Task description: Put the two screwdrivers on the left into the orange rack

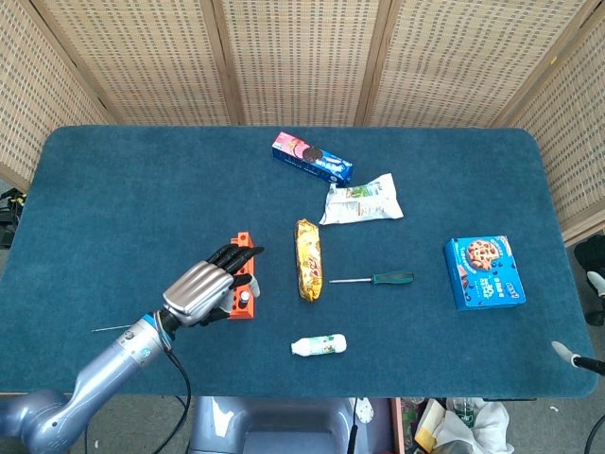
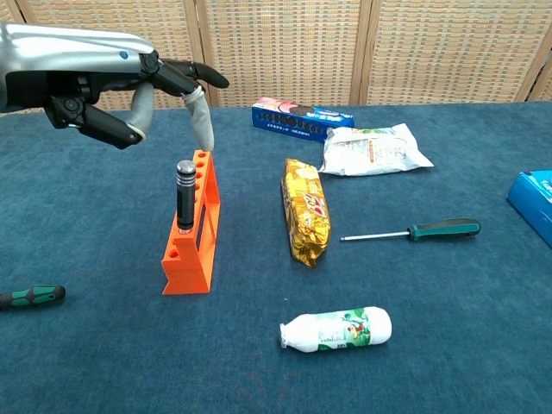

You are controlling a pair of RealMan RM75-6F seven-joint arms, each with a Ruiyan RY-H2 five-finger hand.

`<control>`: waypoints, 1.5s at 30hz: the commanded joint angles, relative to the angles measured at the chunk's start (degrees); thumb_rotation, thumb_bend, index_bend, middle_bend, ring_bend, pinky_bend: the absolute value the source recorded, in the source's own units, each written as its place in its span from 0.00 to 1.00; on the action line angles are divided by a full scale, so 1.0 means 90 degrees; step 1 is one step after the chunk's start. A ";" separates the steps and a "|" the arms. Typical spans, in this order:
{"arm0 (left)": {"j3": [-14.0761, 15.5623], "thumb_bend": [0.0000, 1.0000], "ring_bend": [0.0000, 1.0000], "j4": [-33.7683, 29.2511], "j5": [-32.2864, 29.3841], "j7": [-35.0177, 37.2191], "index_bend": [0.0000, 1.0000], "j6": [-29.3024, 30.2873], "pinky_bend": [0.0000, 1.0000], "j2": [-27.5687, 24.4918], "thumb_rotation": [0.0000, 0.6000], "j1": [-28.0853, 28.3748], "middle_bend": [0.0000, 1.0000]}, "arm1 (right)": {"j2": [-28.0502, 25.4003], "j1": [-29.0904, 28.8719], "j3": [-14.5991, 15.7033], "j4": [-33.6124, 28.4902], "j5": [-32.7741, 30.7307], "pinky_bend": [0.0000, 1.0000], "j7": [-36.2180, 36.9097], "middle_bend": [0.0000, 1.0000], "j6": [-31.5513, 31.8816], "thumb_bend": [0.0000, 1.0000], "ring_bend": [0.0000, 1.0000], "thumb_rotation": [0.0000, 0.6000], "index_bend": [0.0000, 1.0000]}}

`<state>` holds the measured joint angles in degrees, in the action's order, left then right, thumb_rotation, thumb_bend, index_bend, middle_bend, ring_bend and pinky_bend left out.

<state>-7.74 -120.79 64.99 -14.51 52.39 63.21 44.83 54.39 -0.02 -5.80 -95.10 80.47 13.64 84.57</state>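
Observation:
The orange rack (image 2: 197,246) stands upright left of the table's middle, with a black-handled screwdriver (image 2: 185,195) upright in one of its holes. My left hand (image 2: 103,82) hovers above and behind the rack, holding nothing, its fingers apart with some pointing down. From the head view the left hand (image 1: 201,288) covers part of the rack (image 1: 241,237). A green-handled screwdriver (image 2: 33,296) lies flat at the far left; only its thin shaft (image 1: 106,329) shows in the head view. Of my right hand (image 1: 567,352), only pale fingertips show at the right edge.
A gold snack pack (image 2: 306,210) lies right of the rack, with a white bottle (image 2: 336,329) in front of it. Another green-handled screwdriver (image 2: 414,231) lies further right. A blue biscuit pack (image 2: 302,118), a white pouch (image 2: 375,148) and a blue cookie box (image 1: 483,272) lie beyond.

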 commanded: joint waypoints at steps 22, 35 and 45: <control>0.0129 1.00 0.00 -0.0014 -0.0532 -0.0414 0.44 0.0101 0.00 0.0064 1.00 0.0123 0.00 | -0.0014 -0.0006 -0.0016 0.0016 -0.0025 0.00 0.0085 0.00 -0.0025 0.00 0.00 1.00 0.00; 0.0225 1.00 0.00 -0.0035 -0.0745 -0.0465 0.45 0.0134 0.00 -0.0046 1.00 0.0108 0.00 | -0.0013 0.0002 -0.0026 0.0013 -0.0041 0.00 0.0089 0.00 -0.0011 0.00 0.00 1.00 0.00; 0.0220 1.00 0.00 0.0007 -0.0645 -0.0219 0.45 0.0099 0.00 -0.0056 1.00 0.0061 0.00 | -0.0010 0.0001 -0.0028 0.0018 -0.0046 0.00 0.0088 0.00 -0.0016 0.00 0.00 1.00 0.00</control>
<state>-5.66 -120.68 58.96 -16.71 53.16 62.76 45.49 54.29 -0.01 -6.06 -94.94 80.05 14.44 84.42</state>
